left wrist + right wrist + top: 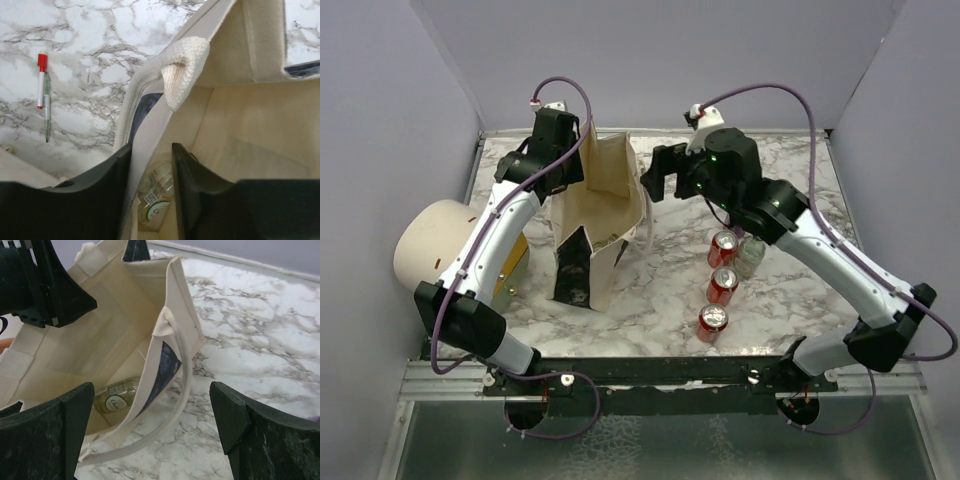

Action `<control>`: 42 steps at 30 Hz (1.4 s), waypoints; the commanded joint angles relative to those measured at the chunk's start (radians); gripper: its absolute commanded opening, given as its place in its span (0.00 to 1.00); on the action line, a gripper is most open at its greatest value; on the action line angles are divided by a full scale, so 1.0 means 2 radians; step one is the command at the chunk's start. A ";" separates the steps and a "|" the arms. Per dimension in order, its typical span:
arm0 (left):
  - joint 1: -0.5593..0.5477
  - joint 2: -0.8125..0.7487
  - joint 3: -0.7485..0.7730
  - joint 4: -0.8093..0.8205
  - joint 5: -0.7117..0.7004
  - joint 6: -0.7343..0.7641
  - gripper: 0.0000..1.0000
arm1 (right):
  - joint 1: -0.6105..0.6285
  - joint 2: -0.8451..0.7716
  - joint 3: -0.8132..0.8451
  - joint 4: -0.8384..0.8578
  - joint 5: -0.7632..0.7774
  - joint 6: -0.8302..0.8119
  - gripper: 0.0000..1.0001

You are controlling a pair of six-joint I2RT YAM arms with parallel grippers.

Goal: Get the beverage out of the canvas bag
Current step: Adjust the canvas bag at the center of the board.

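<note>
So the left arm (pixel 505 215) has its jaws about a third spread, sitting astride the far-left rim of the canvas bag (pixel 600 190). One finger is outside the cloth and one is inside. I can see a gap between them with the bag floor showing through, so I wouldn't call it a pinch.

Straight down through that gap is the beverage, a clear bottle (pixel 117 395) with a green label. It's lying on its side at the very bottom of the bag.

The right arm (pixel 840 260) has its jaws spread as wide as they go, holding nothing. They hover just outside the bag's right rim, tipped toward the opening. From those jaws the bottle lies down and to the left, past the near wall and a handle loop (pixel 172 400) that droops right across the way in.

The bottle's long axis runs flat along the bag floor, more or less following the bag's length. I can't tell which end is the cap.

My guess is the left arm is technically closer, but it's busy with the rim. The free right jaws would have to go deep and nearly vertical, then close across the bottle's width rather than its ends.

The red cans (pixel 723 285) out on the worktop (pixel 660 300) aren't in the way.
</note>
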 commanded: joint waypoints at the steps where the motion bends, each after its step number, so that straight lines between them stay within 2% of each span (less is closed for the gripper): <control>1: 0.003 0.010 0.013 0.039 0.046 0.028 0.27 | -0.010 0.066 0.055 -0.031 -0.110 0.027 1.00; 3: 0.003 0.016 0.019 0.042 0.063 0.036 0.14 | -0.011 0.103 0.082 -0.052 -0.107 0.034 0.98; 4: 0.003 0.017 0.021 0.046 0.071 0.042 0.11 | -0.014 0.120 0.092 -0.061 -0.102 0.038 0.92; 7: 0.003 0.016 0.030 0.066 0.096 0.055 0.02 | -0.026 0.157 0.104 -0.088 -0.092 0.041 0.53; 8: 0.003 0.015 0.035 0.072 0.105 0.056 0.00 | -0.028 0.165 0.106 -0.095 -0.092 0.037 0.46; 13: 0.003 0.010 0.036 0.128 0.197 0.075 0.00 | -0.029 0.156 0.068 -0.066 -0.175 -0.024 0.41; 14: 0.003 0.012 0.038 0.137 0.209 0.075 0.00 | -0.029 0.151 0.059 -0.062 -0.194 -0.035 0.36; 17: 0.003 0.022 0.051 0.159 0.240 0.076 0.00 | -0.029 0.132 0.036 -0.053 -0.248 -0.047 0.12; 21: 0.002 0.032 0.059 0.202 0.295 0.077 0.00 | -0.025 0.085 -0.064 0.026 -0.346 -0.048 0.08; 26: 0.003 0.032 0.056 0.242 0.333 0.074 0.00 | -0.008 0.044 -0.191 0.121 -0.370 -0.041 0.08; 29: 0.001 0.023 0.050 0.263 0.339 0.091 0.00 | -0.003 0.041 -0.244 0.151 -0.363 -0.045 0.12; 36: 0.000 -0.013 0.013 0.312 0.334 0.137 0.00 | -0.003 0.040 -0.288 0.164 -0.345 -0.028 0.20; 42: -0.007 -0.037 -0.029 0.354 0.357 0.130 0.00 | -0.003 0.029 -0.313 0.173 -0.332 0.001 0.32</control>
